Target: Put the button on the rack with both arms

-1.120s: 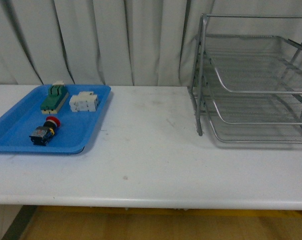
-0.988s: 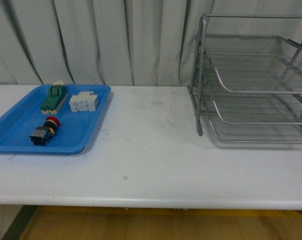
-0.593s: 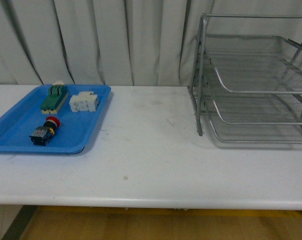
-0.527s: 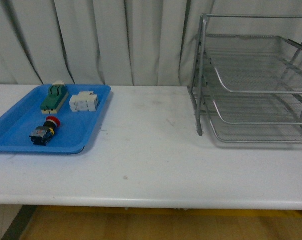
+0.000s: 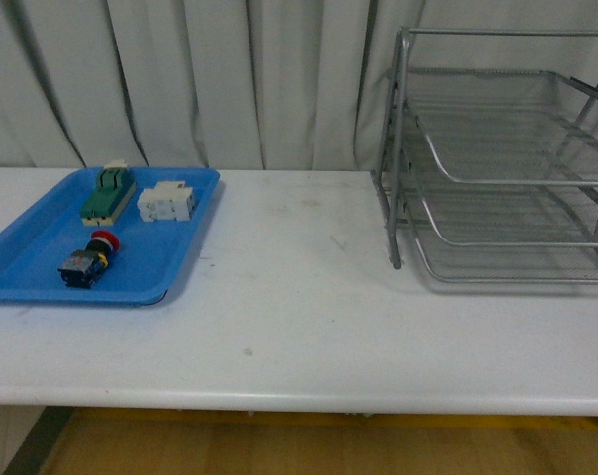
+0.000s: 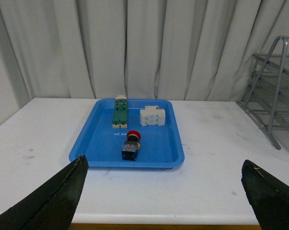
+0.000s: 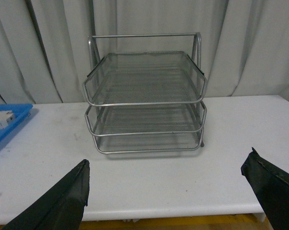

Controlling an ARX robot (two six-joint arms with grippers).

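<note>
1. The push-button switch (image 5: 88, 260) lies on its side in the blue tray (image 5: 30, 259) at the left end of the table (image 5: 299, 317). Its red cap points towards the green-topped block (image 5: 107, 190) and the white blocky component (image 5: 166, 202) behind it. The three-tier wire-mesh rack (image 5: 517, 182) stands well apart at the right end.
2. The step in hand appears to be the left arm's reach for the switch (nothing is picked up yet, judging by how things lie). A good pick probably comes straight down over the tray. The jaws should span the blocky black-and-blue body rather than the rounded cap, and stay clear of the raised tray rim and the two neighbouring parts.
3. With tray and rack at opposite ends, a handover above the bare middle of the table looks likely. The left side should leave part of the switch exposed for the right to take.
4. Left gripper (image 6: 163, 163): held off the near table edge and facing the tray head-on, its black fingers (image 6: 51, 201) spread wide with nothing between them.
5. Right gripper (image 7: 168, 159): likewise held off the edge, facing the open front of the rack, jaws wide apart and empty. Neither arm shows in the front view.
</note>
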